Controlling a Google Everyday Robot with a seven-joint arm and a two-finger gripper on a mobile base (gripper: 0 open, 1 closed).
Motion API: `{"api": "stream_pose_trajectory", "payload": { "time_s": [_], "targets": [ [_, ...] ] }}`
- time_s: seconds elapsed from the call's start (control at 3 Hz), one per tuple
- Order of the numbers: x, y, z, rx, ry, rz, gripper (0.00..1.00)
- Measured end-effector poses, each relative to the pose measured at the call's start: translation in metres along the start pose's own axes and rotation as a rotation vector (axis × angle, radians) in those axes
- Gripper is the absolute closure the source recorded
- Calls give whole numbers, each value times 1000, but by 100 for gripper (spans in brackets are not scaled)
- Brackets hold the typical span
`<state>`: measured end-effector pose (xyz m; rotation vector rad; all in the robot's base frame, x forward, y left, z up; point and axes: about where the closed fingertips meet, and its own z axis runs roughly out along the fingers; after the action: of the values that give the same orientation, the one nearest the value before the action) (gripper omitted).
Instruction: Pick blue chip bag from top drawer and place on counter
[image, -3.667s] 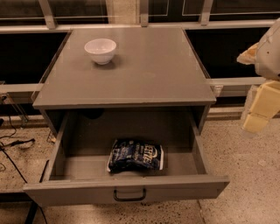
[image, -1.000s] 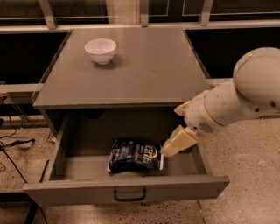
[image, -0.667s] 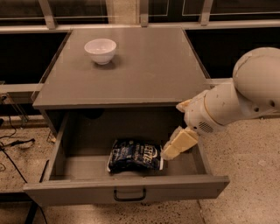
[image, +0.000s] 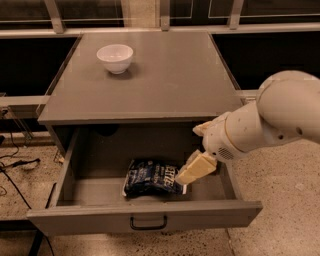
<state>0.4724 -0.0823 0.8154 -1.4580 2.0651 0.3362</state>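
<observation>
The blue chip bag lies flat on the floor of the open top drawer, near its middle. It is dark navy with white lettering. My gripper hangs over the drawer's right half, its pale tip just over the bag's right edge. The white arm reaches in from the right. The counter is the flat grey top of the cabinet above the drawer.
A white bowl stands on the counter at the back left. The drawer's front panel carries a dark loop handle. Cables lie on the speckled floor to the left. A railing and dark windows run behind the cabinet.
The arm has come in from the right edge and dropped over the drawer. Over the last second the gripper has edged left and down toward the bag. The bag has not moved.
</observation>
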Motion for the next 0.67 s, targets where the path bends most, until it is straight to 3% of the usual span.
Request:
{"api": "stream_pose_trajectory", "payload": {
  "time_s": [0.33, 0.67],
  "targets": [
    [-4, 6, 23, -1, -37, 2, 18],
    [-7, 16, 66, -18, -65, 8, 17]
  ]
}}
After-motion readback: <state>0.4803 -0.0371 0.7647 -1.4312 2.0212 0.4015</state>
